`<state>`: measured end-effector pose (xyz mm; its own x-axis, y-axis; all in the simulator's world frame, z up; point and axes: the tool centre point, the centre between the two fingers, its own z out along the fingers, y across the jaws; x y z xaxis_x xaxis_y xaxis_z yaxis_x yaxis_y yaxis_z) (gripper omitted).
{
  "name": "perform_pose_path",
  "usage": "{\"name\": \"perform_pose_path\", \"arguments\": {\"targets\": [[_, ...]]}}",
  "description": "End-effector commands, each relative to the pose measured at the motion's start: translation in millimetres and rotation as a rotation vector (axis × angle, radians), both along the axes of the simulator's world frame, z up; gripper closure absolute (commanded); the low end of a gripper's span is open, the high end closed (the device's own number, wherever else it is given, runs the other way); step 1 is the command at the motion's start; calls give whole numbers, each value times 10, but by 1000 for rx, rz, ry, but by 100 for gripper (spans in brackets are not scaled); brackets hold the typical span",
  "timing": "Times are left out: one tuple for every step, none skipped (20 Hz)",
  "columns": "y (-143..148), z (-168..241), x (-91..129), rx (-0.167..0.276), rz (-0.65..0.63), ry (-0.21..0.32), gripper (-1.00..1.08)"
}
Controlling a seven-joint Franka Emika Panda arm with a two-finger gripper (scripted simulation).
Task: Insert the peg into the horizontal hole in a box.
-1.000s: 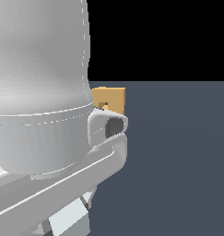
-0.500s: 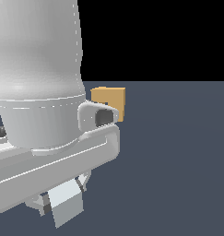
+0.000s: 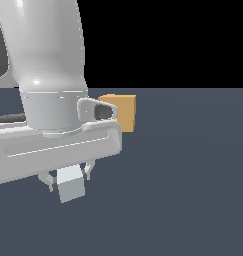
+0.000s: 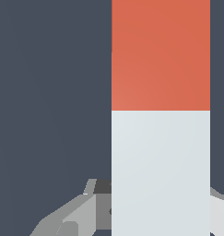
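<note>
The peg (image 4: 160, 138) is a square bar, white on the part nearest the wrist and orange-red on the far part. My gripper (image 4: 148, 209) is shut on its white part, with a grey finger (image 4: 79, 213) showing on one side of the bar. In the exterior view the peg's white end (image 3: 71, 189) hangs below the hand, held clear of the floor between the fingers of the gripper (image 3: 68, 179). The tan box (image 3: 124, 112) stands behind the hand, partly covered by it. The hole is hidden.
The arm's large white body (image 3: 48, 75) fills the exterior view's left half. A flat dark grey floor (image 3: 188, 180) stretches around the box and under the peg.
The hand has moved farther away from the exterior camera, carrying the peg's white end at about the same height off the floor. The box has stayed put.
</note>
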<state>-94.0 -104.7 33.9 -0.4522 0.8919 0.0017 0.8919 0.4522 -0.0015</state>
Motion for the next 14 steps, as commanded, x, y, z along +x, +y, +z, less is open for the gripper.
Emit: {"name": "perform_pose_path", "arguments": {"targets": [[153,34,-29,0,-45,-2,108],[214,44,-40,0,-62,-2,108],[274,54,-49,0,-79,-2,108],[334,64,-58,0,-95,-2,108],[394,73,-65,0,-112,-2,108],[454,83,-71,0,-129,-2,108],[513,92,-76,0,-145,-2,108],[573,102,-80,0,-161,-2,108],[632,111,-83,0,-177,-2,108],[691,121,-84,0,-194,-2,108],[749,130,-85,0,-210,-2,108],[808,139,-85,0,-226,-2,108],[866,149,-83,0,-242,-2,108],[924,158,-81,0,-258,-2,108]]}}
